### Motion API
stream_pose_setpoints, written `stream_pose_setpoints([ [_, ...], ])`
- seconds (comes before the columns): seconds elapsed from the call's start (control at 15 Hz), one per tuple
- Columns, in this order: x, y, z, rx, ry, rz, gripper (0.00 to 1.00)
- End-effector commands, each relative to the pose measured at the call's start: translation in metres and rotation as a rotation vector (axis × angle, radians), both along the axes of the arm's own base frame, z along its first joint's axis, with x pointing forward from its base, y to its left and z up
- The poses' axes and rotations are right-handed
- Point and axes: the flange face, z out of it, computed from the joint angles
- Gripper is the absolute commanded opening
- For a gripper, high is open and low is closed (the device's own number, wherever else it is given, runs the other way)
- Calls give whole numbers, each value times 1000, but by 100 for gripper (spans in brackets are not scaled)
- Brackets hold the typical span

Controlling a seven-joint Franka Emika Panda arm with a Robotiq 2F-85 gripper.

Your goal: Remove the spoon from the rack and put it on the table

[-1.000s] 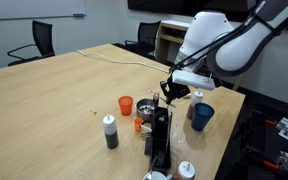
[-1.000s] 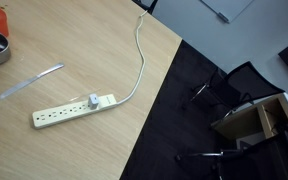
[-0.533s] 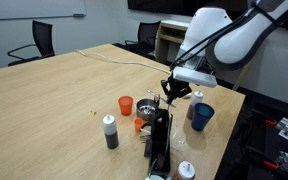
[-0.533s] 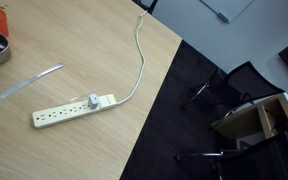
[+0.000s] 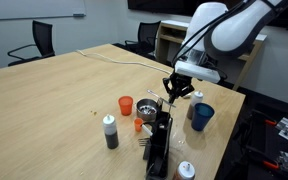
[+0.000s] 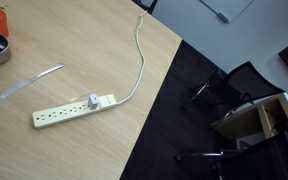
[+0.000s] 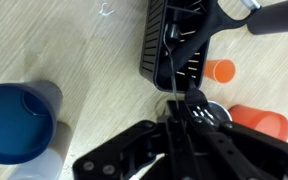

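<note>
Long black slotted rack [image 5: 159, 140] lies near table [image 5: 54, 90] edge; wide bare wood opp. side. Gripper [image 7: 177, 103] pinched on thin spoon [image 7: 170, 60] handle over rack end.

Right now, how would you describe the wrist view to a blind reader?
The black gripper seems to pinch a thin metal spoon over the black slotted rack on the wooden table. A blue cup stands on one side, two orange cups on the other.
</note>
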Motion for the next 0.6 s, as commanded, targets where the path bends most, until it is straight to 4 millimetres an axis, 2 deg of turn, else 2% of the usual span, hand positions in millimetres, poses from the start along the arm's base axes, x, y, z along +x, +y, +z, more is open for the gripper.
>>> stream_pose_setpoints([
  [0.0, -3, -6, 10, 24, 20, 1, 1],
  [0.27, -4, -10, 17, 24, 14, -7, 1],
  [0.53, -5, -21, 38, 7, -31, -17, 1],
])
